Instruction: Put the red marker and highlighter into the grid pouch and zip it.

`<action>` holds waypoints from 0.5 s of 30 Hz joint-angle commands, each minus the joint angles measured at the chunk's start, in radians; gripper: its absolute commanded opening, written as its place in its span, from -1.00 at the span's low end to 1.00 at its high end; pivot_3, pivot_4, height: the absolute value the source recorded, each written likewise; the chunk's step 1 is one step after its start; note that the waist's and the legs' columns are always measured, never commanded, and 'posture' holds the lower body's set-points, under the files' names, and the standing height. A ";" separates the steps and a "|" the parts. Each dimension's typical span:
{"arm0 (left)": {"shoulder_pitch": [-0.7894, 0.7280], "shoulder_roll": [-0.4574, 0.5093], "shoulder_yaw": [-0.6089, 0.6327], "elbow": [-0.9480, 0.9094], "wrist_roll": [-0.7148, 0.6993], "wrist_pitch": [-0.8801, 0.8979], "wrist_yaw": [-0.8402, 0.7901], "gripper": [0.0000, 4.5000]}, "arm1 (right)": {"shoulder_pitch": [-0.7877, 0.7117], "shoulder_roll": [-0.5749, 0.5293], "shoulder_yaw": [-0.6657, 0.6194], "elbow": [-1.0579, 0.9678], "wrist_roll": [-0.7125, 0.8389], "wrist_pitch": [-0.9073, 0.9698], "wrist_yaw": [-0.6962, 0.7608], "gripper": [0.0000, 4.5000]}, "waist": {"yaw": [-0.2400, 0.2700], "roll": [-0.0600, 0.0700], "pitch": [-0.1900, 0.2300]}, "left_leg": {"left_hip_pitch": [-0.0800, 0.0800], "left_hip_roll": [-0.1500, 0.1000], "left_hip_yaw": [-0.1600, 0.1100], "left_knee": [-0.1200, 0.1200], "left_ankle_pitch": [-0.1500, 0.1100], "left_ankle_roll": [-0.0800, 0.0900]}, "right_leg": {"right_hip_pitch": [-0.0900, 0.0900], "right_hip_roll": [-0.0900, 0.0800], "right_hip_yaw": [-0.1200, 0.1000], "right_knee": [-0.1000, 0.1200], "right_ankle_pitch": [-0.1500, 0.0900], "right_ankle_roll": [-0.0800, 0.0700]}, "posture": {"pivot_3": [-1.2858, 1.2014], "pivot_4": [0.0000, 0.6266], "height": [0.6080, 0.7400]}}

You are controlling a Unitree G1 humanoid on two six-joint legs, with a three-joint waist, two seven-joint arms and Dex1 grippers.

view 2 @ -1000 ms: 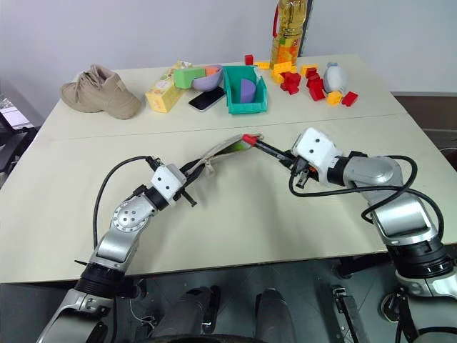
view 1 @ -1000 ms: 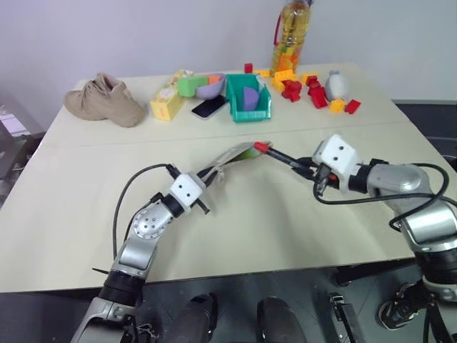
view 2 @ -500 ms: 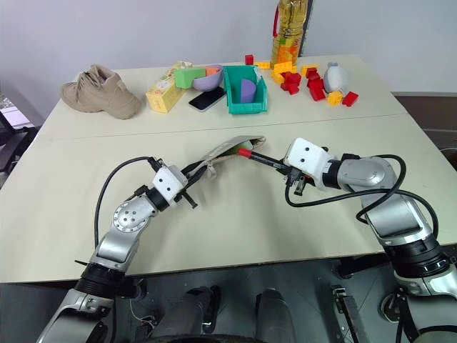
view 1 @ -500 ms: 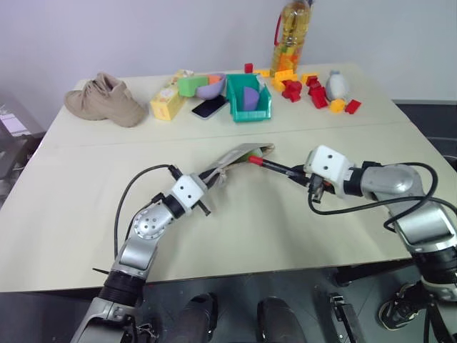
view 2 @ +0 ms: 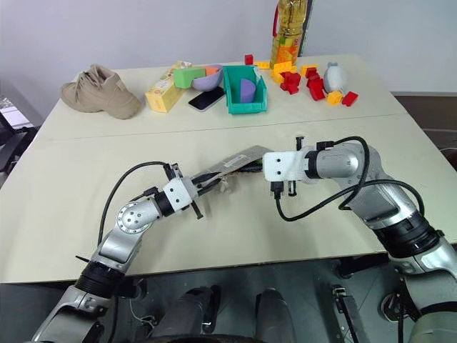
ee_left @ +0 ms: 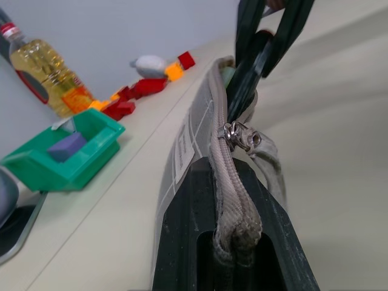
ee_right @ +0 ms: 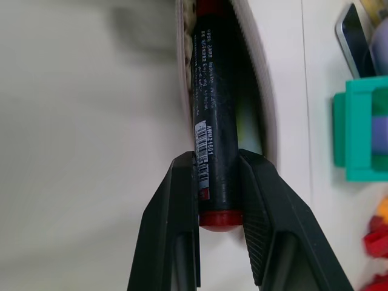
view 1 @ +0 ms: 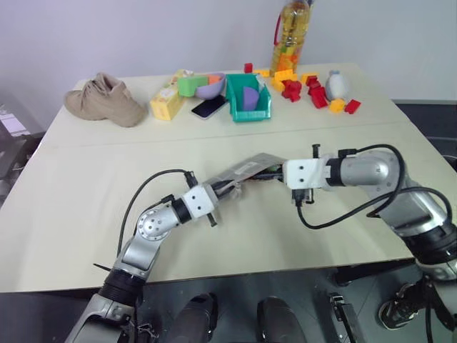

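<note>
Right gripper (ee_right: 218, 200) pinches the marker (ee_right: 215, 109), tip inside the pouch (view 1: 246, 168); left gripper (ee_left: 236, 242) clamps the pouch end above the counter (view 1: 86, 186). Marker could snag the zipper and slip.

1 shoe (view 1: 104, 99) | 1 bottle (view 1: 291, 37) | 1 green bin (view 1: 248, 99) | 1 phone (view 1: 210, 108)

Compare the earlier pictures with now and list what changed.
The right gripper, shut on the red marker, moved left toward the grid pouch, and the marker's front end went from outside the mouth to inside it. The left gripper shifted slightly right. Unchanged: the left grip on the pouch's end, and the shoe, green bin and blocks.
</note>
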 commanded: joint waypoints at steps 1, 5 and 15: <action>-0.011 -0.002 0.007 -0.047 -0.015 -0.011 0.000 -1.00 | -0.035 0.018 -0.017 -0.001 -0.011 -0.015 0.009 -0.35 | 0.001 0.000 0.000 | 0.000 0.000 0.000 0.000 0.000 0.000 | 0.000 0.000 0.000 0.000 0.000 0.000 | 0.03 -0.52 1.00; -0.007 -0.006 0.022 -0.054 -0.028 0.009 0.012 -1.00 | -0.048 0.033 -0.048 0.007 -0.020 -0.018 -0.010 0.48 | 0.001 0.000 0.000 | 0.000 0.000 0.000 0.000 0.000 0.000 | 0.000 0.000 0.000 0.000 0.000 0.000 | 0.03 -0.52 1.00; -0.076 -0.115 0.097 -0.064 -0.170 0.235 0.073 -1.00 | 0.018 0.115 -0.357 -0.137 0.359 0.353 0.007 0.71 | 0.006 0.000 0.000 | 0.000 0.000 -0.001 0.000 0.000 0.000 | 0.000 0.000 0.000 0.000 0.000 0.000 | 0.03 -0.52 1.00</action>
